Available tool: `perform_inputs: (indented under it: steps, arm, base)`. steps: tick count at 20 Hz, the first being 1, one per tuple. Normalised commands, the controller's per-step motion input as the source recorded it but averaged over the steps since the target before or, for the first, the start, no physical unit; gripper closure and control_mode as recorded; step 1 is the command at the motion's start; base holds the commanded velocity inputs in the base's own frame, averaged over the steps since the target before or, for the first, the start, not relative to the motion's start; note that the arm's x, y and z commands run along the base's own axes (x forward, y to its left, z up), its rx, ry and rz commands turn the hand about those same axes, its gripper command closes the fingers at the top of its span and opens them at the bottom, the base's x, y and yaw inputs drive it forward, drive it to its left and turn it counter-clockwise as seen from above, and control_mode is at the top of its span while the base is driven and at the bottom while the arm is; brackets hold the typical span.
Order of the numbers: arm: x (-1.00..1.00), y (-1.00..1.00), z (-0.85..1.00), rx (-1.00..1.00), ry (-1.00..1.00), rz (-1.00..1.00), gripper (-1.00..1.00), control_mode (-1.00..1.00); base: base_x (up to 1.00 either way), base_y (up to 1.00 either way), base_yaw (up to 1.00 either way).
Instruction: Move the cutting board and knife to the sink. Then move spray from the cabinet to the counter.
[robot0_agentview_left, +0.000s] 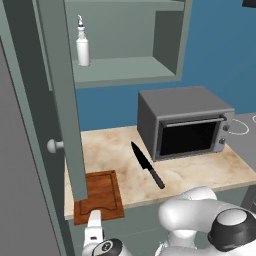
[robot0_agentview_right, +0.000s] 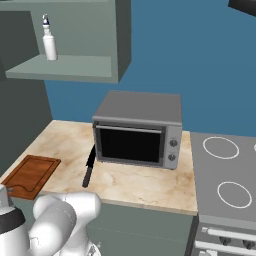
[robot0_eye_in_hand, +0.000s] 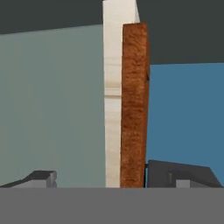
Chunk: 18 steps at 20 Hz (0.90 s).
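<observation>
Your cutting board (robot0_agentview_left: 100, 196) lies at the worktop's (robot0_agentview_left: 200, 170) front edge, edge-on between your spread, empty claw (robot0_eye_in_hand: 123, 177). Knife (robot0_agentview_left: 146, 164) beside the toaster oven (robot0_agentview_left: 185, 122), spray (robot0_agentview_left: 82, 45) on the cabinet (robot0_agentview_left: 125, 67) shelf: nothing moved yet.
</observation>
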Motion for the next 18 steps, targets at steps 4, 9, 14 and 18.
perform_inputs:
  steps: [4,9,14,18]
  arm:
    - [0.01,0.0,0.04,0.0,0.0,0.0,-1.0,-1.0]
    - [0.02,-0.01,0.03,0.0,0.0,0.0,-1.0,-1.0]
    - [0.08,0.0,0.01,0.0,0.0,0.0,-1.0,-1.0]
    - [0.14,0.0,0.02,0.0,0.0,0.0,-1.0,-1.0]
  base:
    - [0.0,0.0,0.0]
    - [0.0,0.0,0.0]
    - [0.0,0.0,0.0]
    - [0.0,0.0,0.0]
